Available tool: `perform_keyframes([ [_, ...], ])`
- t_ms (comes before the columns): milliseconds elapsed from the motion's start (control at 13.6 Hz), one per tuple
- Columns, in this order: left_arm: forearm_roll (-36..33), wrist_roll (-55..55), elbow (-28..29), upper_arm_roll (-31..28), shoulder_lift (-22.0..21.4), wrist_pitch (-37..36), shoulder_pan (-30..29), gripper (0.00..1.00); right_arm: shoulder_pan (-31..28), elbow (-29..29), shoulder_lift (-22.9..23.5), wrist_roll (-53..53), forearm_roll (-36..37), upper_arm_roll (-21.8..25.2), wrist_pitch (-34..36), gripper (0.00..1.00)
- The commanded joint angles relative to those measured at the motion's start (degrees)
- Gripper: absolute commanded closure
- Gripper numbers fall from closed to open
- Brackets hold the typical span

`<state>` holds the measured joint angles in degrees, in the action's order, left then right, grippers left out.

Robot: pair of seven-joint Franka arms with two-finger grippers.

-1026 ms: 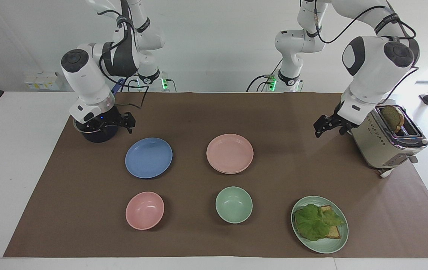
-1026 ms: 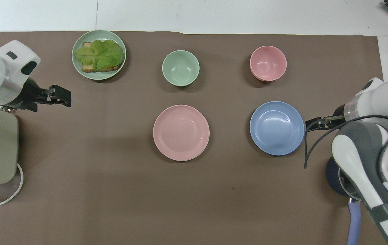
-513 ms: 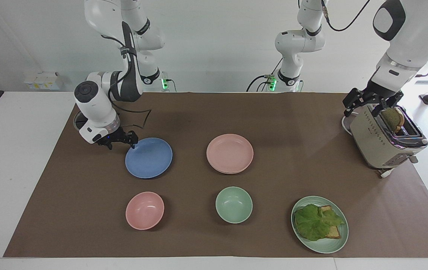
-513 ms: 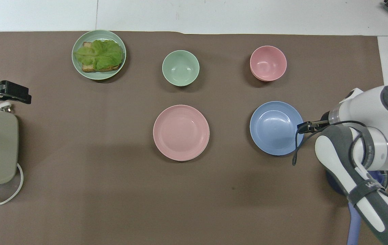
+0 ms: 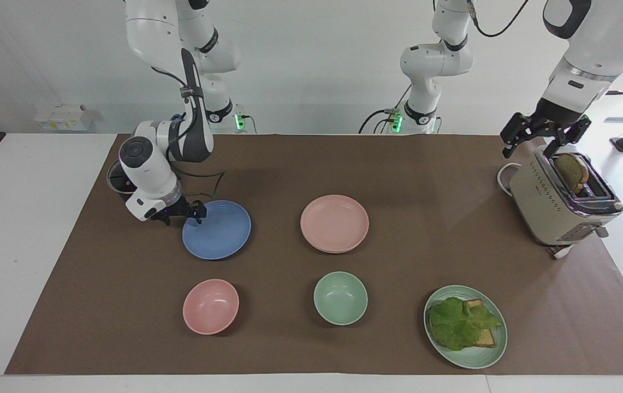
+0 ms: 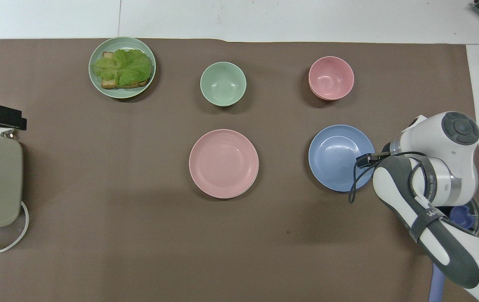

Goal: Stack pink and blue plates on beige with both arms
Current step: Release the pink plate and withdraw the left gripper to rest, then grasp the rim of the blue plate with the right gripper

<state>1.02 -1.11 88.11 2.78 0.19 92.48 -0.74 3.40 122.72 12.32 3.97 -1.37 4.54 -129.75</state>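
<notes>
The blue plate (image 5: pixel 221 232) lies on the brown mat toward the right arm's end. My right gripper (image 5: pixel 191 211) is low at that plate's right-hand rim, open, with one fingertip (image 6: pixel 363 158) over the rim. The pink plate (image 5: pixel 334 221) sits mid-table on top of another plate. Only a thin rim (image 5: pixel 338 251) of that lower plate peeks out, so the beige plate is all but hidden. My left gripper (image 5: pixel 543 142) hangs open and empty over the toaster (image 5: pixel 557 204), and shows at the overhead view's edge (image 6: pixel 10 119).
Bread stands in the toaster's slot (image 5: pixel 572 170). Farthest from the robots sit a pink bowl (image 5: pixel 210 305), a mint bowl (image 5: pixel 340 298) and a mint plate with lettuce and toast (image 5: pixel 480 357). A dark pot (image 5: pixel 116 183) stands by the right arm.
My right gripper came down from over the pot to the blue plate's rim. The left arm rose and drew back from beside the toaster to over it.
</notes>
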Motion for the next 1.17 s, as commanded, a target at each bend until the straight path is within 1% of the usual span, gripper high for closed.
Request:
perform_keyframes([
  [0, -0.67, -0.21, 0.31, 0.21, -0.28, -0.55, -0.14, 0.0, -0.06, 0.85, 0.69, 2.27, -4.33, 0.21, -1.55, 0.22],
  [73, -0.67, -0.29, 0.31, 0.21, -0.28, -0.64, -0.14, 0.0, -0.06, 0.85, 0.78, 2.36, -4.61, 0.21, -1.73, 0.36],
  [220, -0.67, -0.21, 0.31, 0.12, -0.36, -0.64, -0.23, 0.0, -0.06, 0.77, 0.78, 2.27, -4.61, 0.21, -1.73, 0.84],
  [293, -0.67, -0.21, 0.31, 0.12, -0.28, -0.64, -0.23, 0.0, -0.06, 0.68, 0.86, 2.19, -4.61, 0.21, -1.73, 1.0],
  [440, -0.67, -0.21, 0.31, 0.12, -0.28, -0.64, -0.23, 0.0, -0.06, 0.07, 1.3, 2.18, -4.61, 0.21, -1.56, 1.0],
  [586, -0.67, -0.21, 0.31, 0.12, -0.28, -0.64, -0.14, 0.0, -0.23, -1.77, 1.48, 2.62, -4.61, 0.21, 0.54, 1.0],
  [659, -0.67, -0.21, 0.31, 0.12, -0.36, -0.64, -0.23, 0.0, -0.06, -2.48, 0.87, 2.62, -4.61, 0.21, 2.21, 1.0],
  [879, -0.67, -0.21, 0.31, 0.12, -0.36, -0.64, -0.23, 0.0, -0.32, -4.68, -2.9, 3.15, -4.61, 0.21, 7.66, 1.0],
  [1099, -0.67, -0.21, 0.31, 0.12, -0.36, -0.64, -0.23, 0.0, -0.06, -4.86, -7.03, 3.15, -4.61, 0.21, 10.3, 1.0],
])
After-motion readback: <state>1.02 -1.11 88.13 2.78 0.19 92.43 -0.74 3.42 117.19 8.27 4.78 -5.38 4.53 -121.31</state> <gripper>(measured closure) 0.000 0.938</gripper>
